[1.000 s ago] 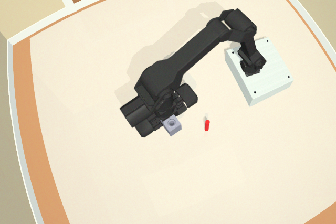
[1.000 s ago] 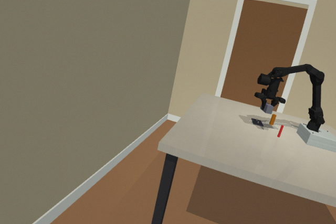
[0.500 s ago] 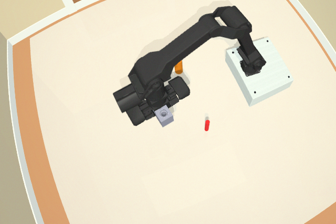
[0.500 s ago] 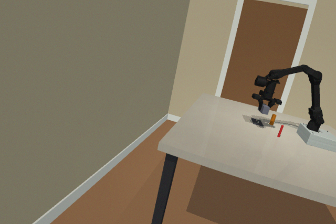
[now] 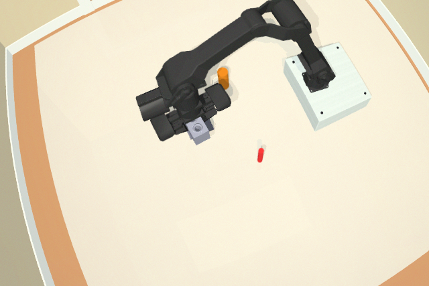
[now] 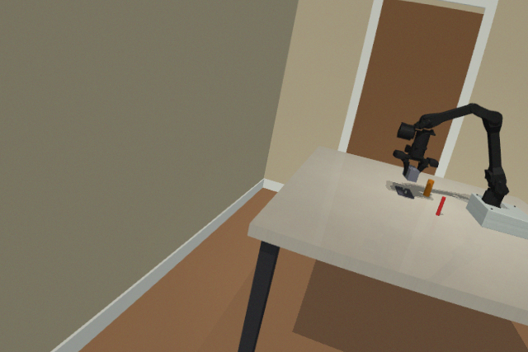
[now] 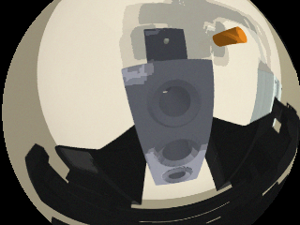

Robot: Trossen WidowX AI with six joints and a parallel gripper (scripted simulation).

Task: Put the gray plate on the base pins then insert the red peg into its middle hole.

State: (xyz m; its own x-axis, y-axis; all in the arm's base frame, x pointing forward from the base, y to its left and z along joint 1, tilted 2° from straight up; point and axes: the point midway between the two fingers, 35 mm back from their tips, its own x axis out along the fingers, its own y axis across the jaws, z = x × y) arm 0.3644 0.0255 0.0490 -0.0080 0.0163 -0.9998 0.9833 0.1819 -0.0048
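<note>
My gripper (image 5: 198, 124) (image 6: 412, 171) (image 7: 169, 119) is shut on the gray plate (image 5: 202, 138) (image 6: 412, 175) (image 7: 187, 70), a block whose three round holes show in the wrist view. The plate hangs in the air above the dark base (image 5: 210, 124) (image 6: 403, 191) (image 7: 174, 51), not touching it. In the wrist view the base extends beyond the plate's far edge, with one small pin showing; the rest is hidden behind the plate. The red peg (image 5: 260, 155) (image 6: 440, 206) stands upright on the table, apart from the gripper, and is not seen in the wrist view.
An orange cylinder (image 5: 223, 78) (image 6: 428, 188) (image 7: 230, 37) stands upright near the base, on the side toward the arm's mount. The pale mounting box (image 5: 346, 78) (image 6: 498, 220) under the arm is farther along the table (image 5: 138, 206) (image 6: 341, 212).
</note>
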